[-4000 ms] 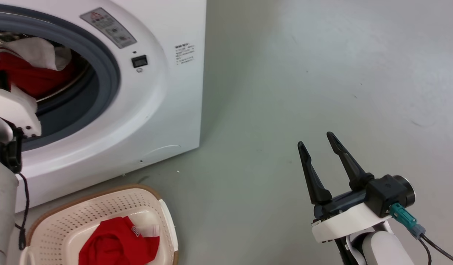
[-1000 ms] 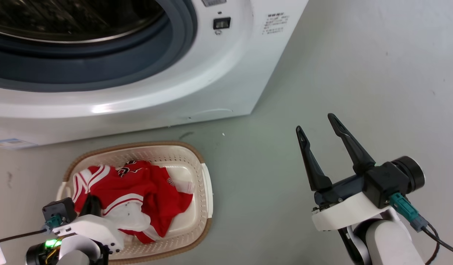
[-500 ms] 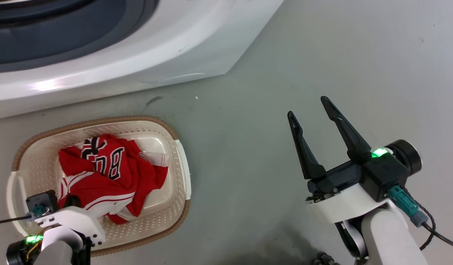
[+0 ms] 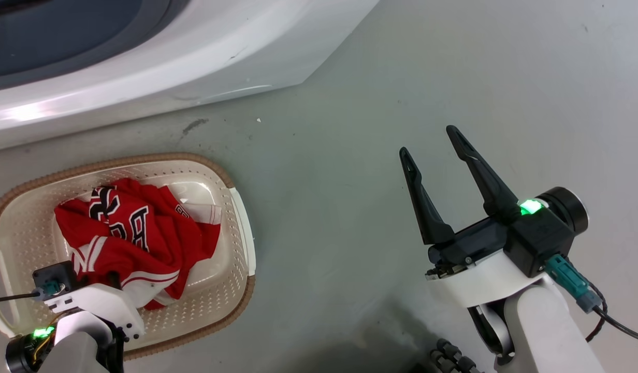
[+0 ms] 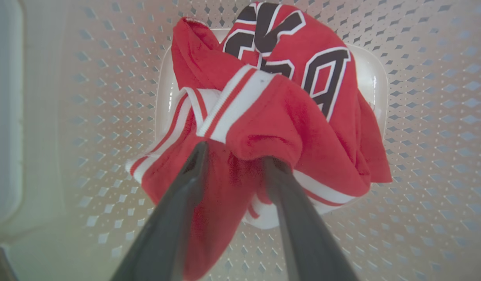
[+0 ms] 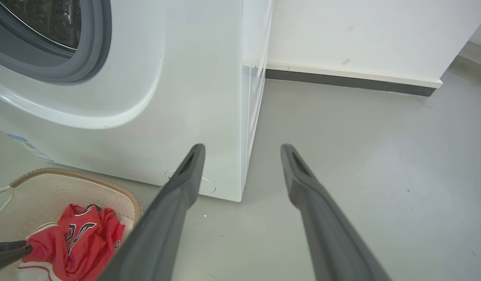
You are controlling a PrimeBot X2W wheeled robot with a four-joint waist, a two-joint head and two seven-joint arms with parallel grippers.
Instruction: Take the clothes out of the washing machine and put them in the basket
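You are looking at crumpled red jerseys [image 4: 127, 238] with white stripes and black numerals, lying bunched in the low oval cream perforated basket [image 4: 143, 158] at eight o'clock, under the white washing machine [image 4: 169, 67]. Your left gripper [image 5: 234, 156] is straddling a fold, fingers spread. Your right gripper [image 4: 428, 141], at four o'clock, is hanging parted over the grey floor [image 4: 324, 207].

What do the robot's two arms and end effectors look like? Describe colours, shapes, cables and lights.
The right end effector and left end effector each have two long, dark, tapering fingers. Behind them sit a black block, a white curved shell and a pale forearm. Both wrists carry a green light, a teal connector and a dark cable.
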